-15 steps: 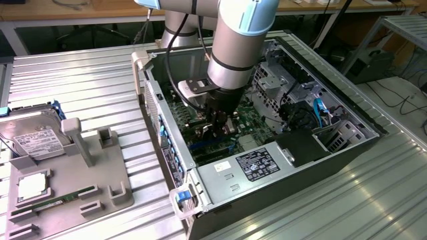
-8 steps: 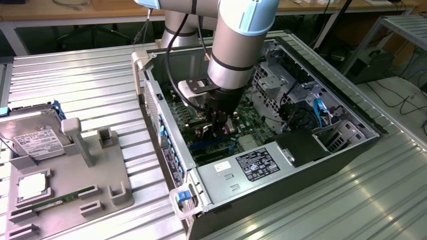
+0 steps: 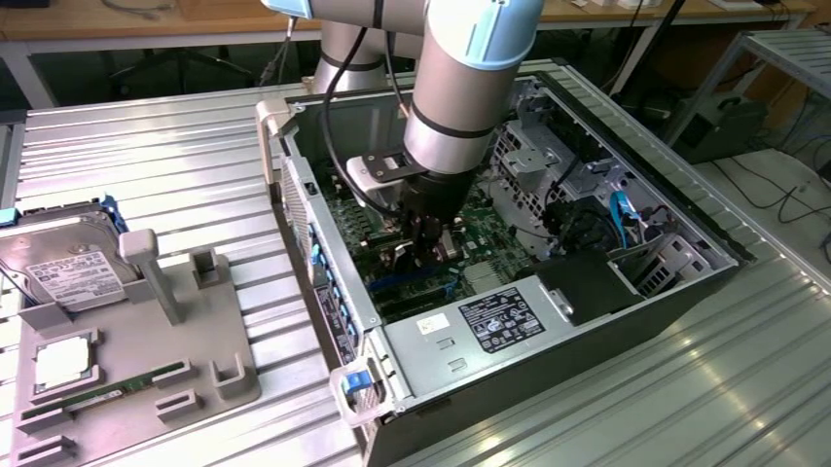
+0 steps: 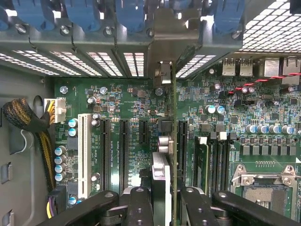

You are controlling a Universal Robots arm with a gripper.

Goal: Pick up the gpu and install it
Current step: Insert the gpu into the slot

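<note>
We see our black fingers (image 4: 141, 207) opening around the thin edge-on gpu card (image 4: 172, 141), upright above the green motherboard (image 4: 131, 117) inside the open computer case (image 3: 675, 209).

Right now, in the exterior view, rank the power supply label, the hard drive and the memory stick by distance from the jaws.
1. Power supply label, inside the case, just below the gripper.
2. Memory stick, on the grey holder.
3. Hard drive, far on the exterior view's left; nearly tied with the stick.
</note>
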